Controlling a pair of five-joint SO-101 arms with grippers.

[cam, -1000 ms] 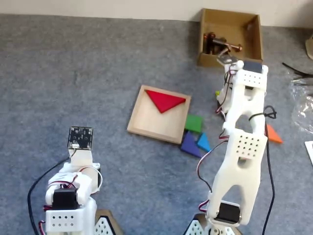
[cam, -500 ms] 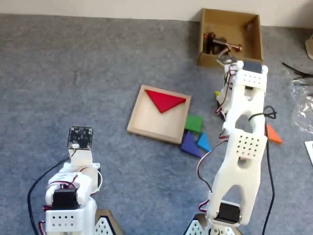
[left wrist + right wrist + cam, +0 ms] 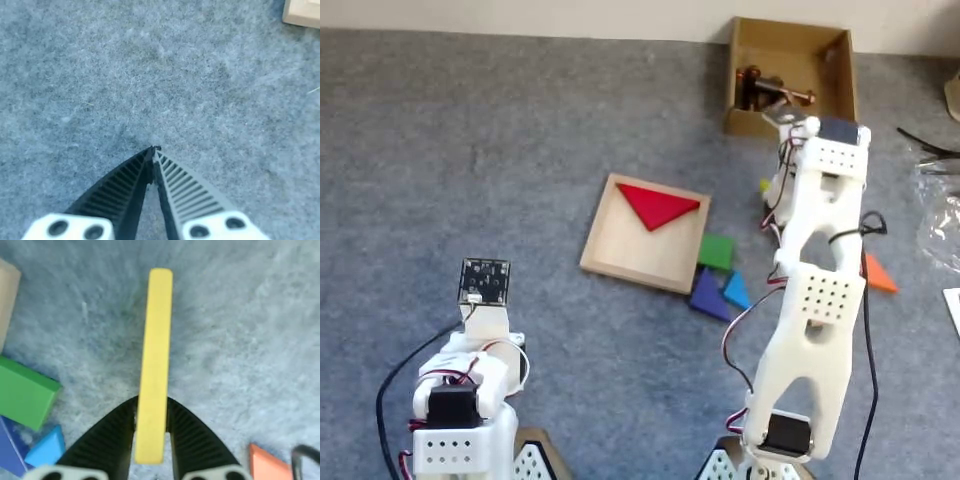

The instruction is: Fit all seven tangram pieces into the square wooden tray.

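Yellow flat piece [image 3: 160, 330] sits clamped edgewise in ribbed right claw [image 3: 152, 401]; left claw [image 3: 153, 149] together.

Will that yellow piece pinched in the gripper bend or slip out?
Probably stiff: the yellow piece juts straight past the right gripper with no sag. It looks thin and smooth-sided, so likely light, and it might slide if the pinch loosens. Laid flat, it should not roll.
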